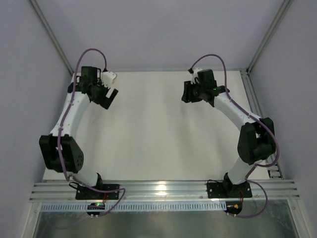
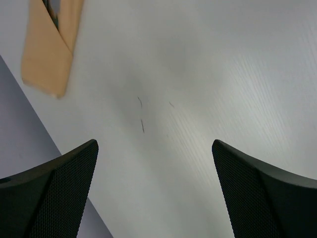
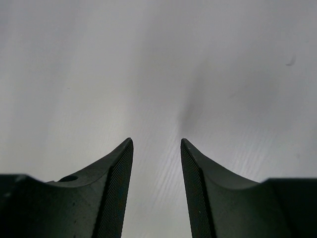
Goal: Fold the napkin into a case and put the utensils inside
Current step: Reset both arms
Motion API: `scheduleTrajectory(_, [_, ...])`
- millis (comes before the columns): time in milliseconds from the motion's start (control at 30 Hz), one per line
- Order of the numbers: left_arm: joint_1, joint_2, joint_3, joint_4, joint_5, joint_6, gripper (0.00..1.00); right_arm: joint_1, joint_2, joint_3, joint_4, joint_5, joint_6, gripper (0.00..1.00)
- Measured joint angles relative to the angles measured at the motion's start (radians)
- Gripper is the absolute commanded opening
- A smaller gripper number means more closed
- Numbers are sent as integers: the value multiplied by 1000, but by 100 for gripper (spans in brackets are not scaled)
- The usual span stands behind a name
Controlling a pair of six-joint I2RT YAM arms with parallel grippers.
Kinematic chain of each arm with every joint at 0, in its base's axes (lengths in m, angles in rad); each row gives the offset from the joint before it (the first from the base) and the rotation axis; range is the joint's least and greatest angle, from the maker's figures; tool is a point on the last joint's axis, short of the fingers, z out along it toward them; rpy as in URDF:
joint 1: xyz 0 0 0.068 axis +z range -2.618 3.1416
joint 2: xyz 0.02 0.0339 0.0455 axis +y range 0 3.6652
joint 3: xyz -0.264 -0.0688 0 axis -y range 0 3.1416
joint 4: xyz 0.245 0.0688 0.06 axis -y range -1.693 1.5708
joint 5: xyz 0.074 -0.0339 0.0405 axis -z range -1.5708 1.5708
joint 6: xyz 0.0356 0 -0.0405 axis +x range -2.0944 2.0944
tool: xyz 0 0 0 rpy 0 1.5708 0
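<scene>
Two robot arms reach over a white table [image 1: 148, 144], each bent inward with its tool near the far edge and a purple cable [image 1: 91, 52] looping above the wrist. The left gripper [image 2: 154, 145] stands spread wide, its two black, mesh-textured fingers [image 2: 59, 193] framing bare tabletop and grasping nothing. The right gripper [image 3: 156, 141] is likewise unclenched, though narrower. Its ribbed fingers [image 3: 116, 193] leave a slim gap through which the table shows, with nothing caught between them.

The case [image 2: 47, 52], a folded strip of peach-orange cloth, lies flat on the table at the upper left of the left wrist camera's view. It is well ahead of the left gripper and apart from it, close to the table's edge where a lavender wall [image 2: 20, 114] begins. The strip's upper end runs out of the frame. A diagonal fold crosses the cloth, and a dark sliver [image 2: 53, 15] shows at the opening of that fold, too blurred to say whether it is cutlery. The cloth is hidden in the overhead view.

A few faint dark scratches [image 2: 142, 124] mark the surface ahead of the left fingers, and a soft grey shadow [image 3: 190, 109] falls on the table beyond the right gripper's tips.
</scene>
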Motion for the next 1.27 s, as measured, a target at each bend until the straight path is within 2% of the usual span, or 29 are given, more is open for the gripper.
scheduleTrajectory(133, [11,-254,-270,-72,11,-9,99,-92,-155,-139,18,50,15,58])
scheduleTrajectory(233, [13,-412,-477,-121,11,9,99,-122,-285,-280,44,87,14,59])
scheduleTrajectory(367, [13,-704,-748,-223,9,58,99,-117,-443,-465,105,115,14,60])
scheduleTrajectory(500, [16,-999,-892,-262,-55,69,99,-117,-562,-615,173,143,10,60])
scheduleTrajectory(633, [18,-1206,-960,-245,-108,67,99,-117,-635,-698,209,166,6,60])
scheduleTrajectory(833, [19,-1343,-1032,-218,-145,36,99,-117,-666,-713,263,178,2,60])
scheduleTrajectory(1267, [19,-1358,-1044,-186,-192,-23,99,-117,-653,-713,323,181,3,60])
